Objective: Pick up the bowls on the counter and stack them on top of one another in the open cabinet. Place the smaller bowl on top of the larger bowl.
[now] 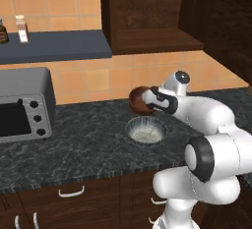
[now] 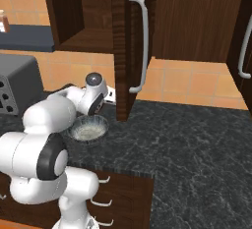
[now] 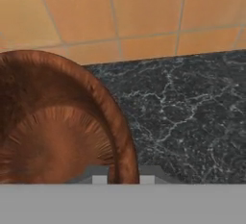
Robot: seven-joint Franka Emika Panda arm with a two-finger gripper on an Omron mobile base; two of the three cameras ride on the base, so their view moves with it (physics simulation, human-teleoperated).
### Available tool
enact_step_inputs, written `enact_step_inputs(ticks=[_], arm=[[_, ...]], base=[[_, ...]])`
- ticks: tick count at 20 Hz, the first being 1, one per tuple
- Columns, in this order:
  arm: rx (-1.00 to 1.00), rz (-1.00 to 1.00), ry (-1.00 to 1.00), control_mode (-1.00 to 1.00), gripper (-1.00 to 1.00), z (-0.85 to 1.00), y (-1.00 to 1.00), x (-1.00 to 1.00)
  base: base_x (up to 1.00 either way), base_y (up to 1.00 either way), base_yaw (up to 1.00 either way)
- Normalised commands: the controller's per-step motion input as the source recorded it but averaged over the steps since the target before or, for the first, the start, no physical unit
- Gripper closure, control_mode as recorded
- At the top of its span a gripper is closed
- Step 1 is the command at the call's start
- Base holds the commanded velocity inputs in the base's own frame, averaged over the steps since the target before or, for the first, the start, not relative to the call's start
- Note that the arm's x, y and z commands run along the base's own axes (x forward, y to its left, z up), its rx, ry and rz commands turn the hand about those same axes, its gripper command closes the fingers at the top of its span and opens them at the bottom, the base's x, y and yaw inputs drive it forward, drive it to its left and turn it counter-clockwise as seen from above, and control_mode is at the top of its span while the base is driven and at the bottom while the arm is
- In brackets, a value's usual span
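The smaller bowl [image 1: 139, 100], smooth and reddish-brown, is held tilted in the air above the counter [image 1: 83, 144]. My gripper [image 1: 150, 100] is shut on its rim. In the hand view the smaller bowl [image 3: 53, 131] fills the left, and its rim runs down between my fingertips [image 3: 99, 179], with my gripper [image 3: 123, 179] at the bottom edge. The larger bowl [image 1: 145, 129], dark grey with a pale inside, stands upright on the counter just in front of and below my hand; it is also in the right base view [image 2: 88, 127]. The open cabinet [image 1: 155, 39] hangs above, and its shelf is bare.
A grey toaster oven [image 1: 24, 107] stands at the counter's left. Above it a blue-grey wall shelf [image 1: 54, 46] carries small bottles [image 1: 21, 29]. An open cabinet door [image 2: 125, 51] with a white handle juts out just right of my hand. The tiled wall [image 3: 120, 16] is close behind.
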Motion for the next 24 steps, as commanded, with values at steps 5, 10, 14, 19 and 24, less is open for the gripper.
enact_step_inputs(ticks=[5, 10, 14, 19, 24], arm=[[-0.02, 0.04, 0.18, -1.0, 1.0, 0.15, 0.0, -0.88], [-0.07, 0.01, 0.28, -1.0, 1.0, -0.15, 0.06, -0.16], [-0.11, 0.0, 0.16, -1.0, 1.0, -0.61, 0.26, 0.0], [-0.06, 0.0, 0.09, -1.0, 1.0, -0.55, 0.11, 0.02], [0.01, -0.01, 0.0, -1.0, -1.0, -0.1, -0.01, 0.06]], base=[[0.0, 0.0, 0.0], [0.0, 0.0, 0.0], [0.0, 0.0, 0.0], [0.0, 0.0, 0.0], [0.0, 0.0, 0.0]])
